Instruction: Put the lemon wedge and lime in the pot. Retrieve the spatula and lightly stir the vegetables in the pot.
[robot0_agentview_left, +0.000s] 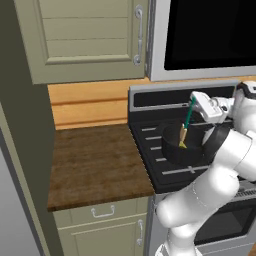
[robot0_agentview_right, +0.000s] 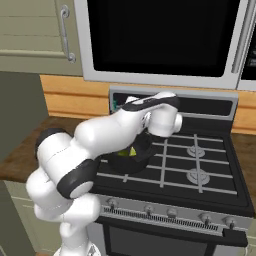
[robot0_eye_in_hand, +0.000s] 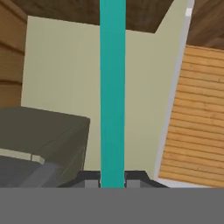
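The dark pot stands on the stove's left front burner, and it also shows behind my arm in the right base view. My gripper is above it, shut on the upper end of the spatula's teal handle. The spatula's tan blade points down into the pot. In the hand view the spatula's handle runs straight up from between my fingertips. A yellow lemon wedge lies inside the pot. The lime is hidden by the pot wall and my arm.
The black stove has free burners to the right of the pot. A wooden counter lies to the stove's left, under a pale cabinet. A microwave hangs above the stove, and the stove's back panel rises behind the pot.
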